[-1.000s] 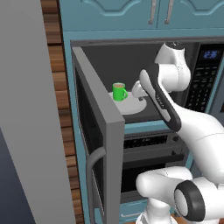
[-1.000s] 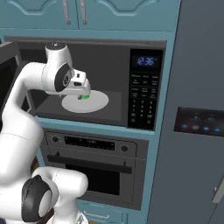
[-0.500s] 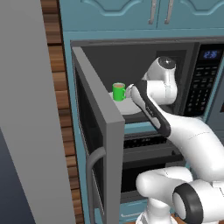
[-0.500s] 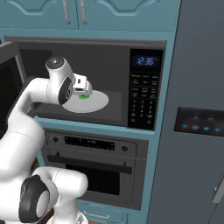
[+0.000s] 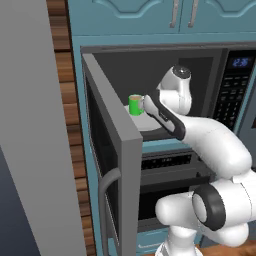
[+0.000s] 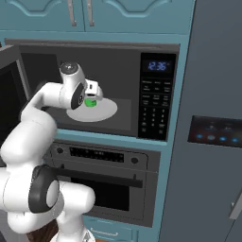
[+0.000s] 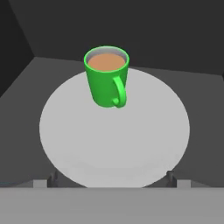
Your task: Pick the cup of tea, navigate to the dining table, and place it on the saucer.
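A green cup (image 7: 106, 78) of brown tea is seen upright on a round pale turntable (image 7: 131, 148) inside an open microwave (image 6: 123, 56). In the hand view the cup stands on the far part of the turntable, its handle turned toward the camera. The microwave door (image 5: 112, 150) is swung wide open on the left, and a lit control panel (image 6: 156, 94) is set on the right. The white arm is reached into the cavity, and the gripper (image 7: 111, 176) is held spread apart and empty, just short of the cup, with its two dark fingertips (image 7: 53, 176) seen at the near edge of the turntable. In the right base view the cup (image 6: 90, 101) is partly hidden behind the wrist. An oven (image 6: 101, 175) is built in below, with teal cabinets (image 5: 165, 15) above.
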